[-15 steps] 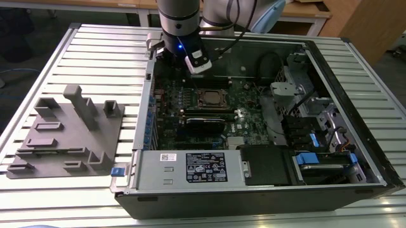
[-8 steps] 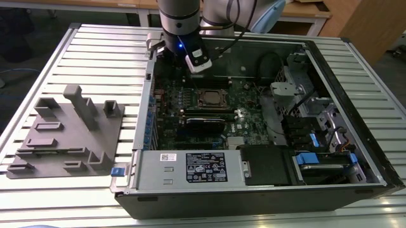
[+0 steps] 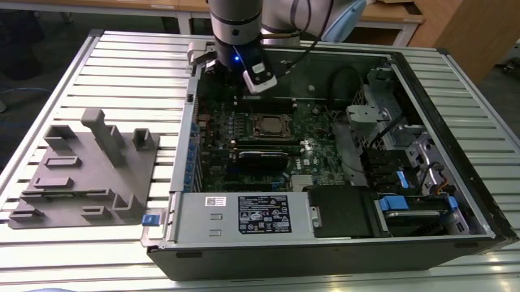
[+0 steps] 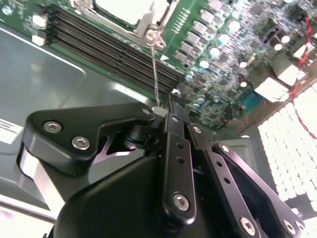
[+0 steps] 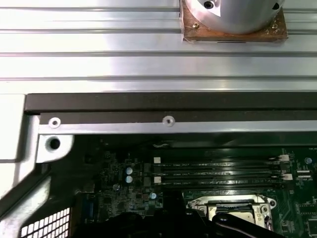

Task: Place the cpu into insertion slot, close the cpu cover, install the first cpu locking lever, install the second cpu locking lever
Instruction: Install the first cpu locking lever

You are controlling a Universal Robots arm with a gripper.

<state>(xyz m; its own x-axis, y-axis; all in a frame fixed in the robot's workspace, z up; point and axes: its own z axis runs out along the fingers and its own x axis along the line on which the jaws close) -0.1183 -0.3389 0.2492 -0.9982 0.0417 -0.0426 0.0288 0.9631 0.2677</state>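
Exterior view: grey fixture tray (image 3: 85,173) on table (image 3: 122,61), at 9 o'clock of open computer case (image 3: 325,243). Cpu (image 3: 272,126) seated in insertion slot (image 3: 273,137), cpu cover (image 4: 144,24) down around it. Arm (image 3: 235,24) at slot's 12 o'clock. Second wrist view: pincer (image 4: 166,113) closed, tips meeting thin locking lever (image 4: 154,69).

The cpu (image 4: 124,9), a dull silver-grey square, lay flat in the insertion slot (image 3: 255,126) on the green board. The cpu cover (image 4: 148,22), a silvery frame, lay flat around it. One thin wire locking lever (image 4: 155,64) projected from the cover's corner.
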